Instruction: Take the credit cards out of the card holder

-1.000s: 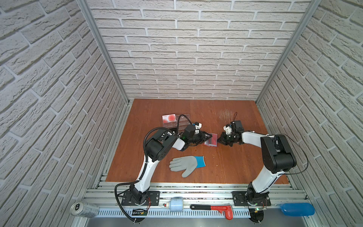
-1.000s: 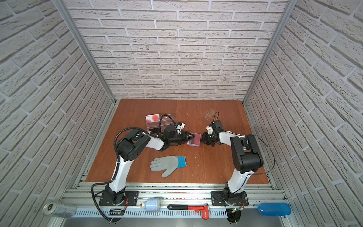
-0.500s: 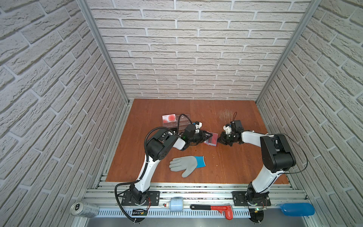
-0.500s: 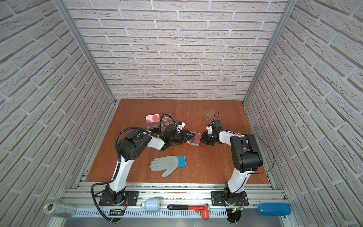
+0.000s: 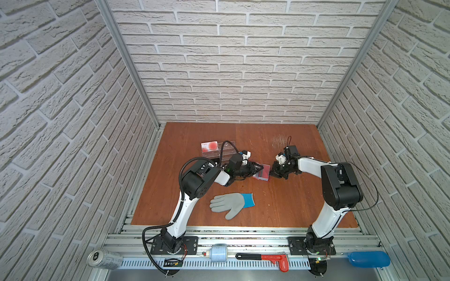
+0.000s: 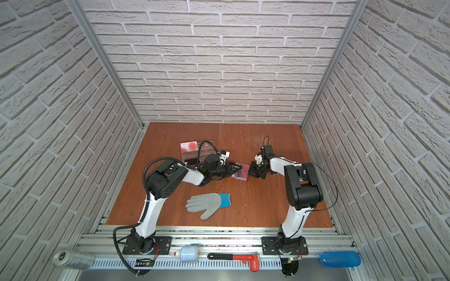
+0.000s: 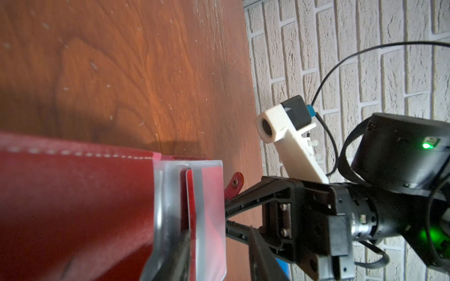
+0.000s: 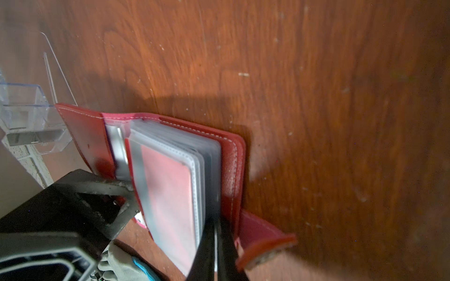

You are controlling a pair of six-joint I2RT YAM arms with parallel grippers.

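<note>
Right pincer [image 5: 272,173] pinches the card holder [image 5: 265,173] edge, left pincer [image 5: 259,167] opposite.

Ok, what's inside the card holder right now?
A dark red card shows through the top clear sleeve of the open card holder. The sleeves stacked beneath are covered, so other cards cannot be seen.

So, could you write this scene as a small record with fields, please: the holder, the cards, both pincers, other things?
card holder: open on the table, between the pincers
red card: inside a clear sleeve, not out
left pincer: open, at that sleeve
right pincer: shut at the sleeves' outer edge
elsewhere: grey glove near the front; clear stand with a white card at the back left
</note>
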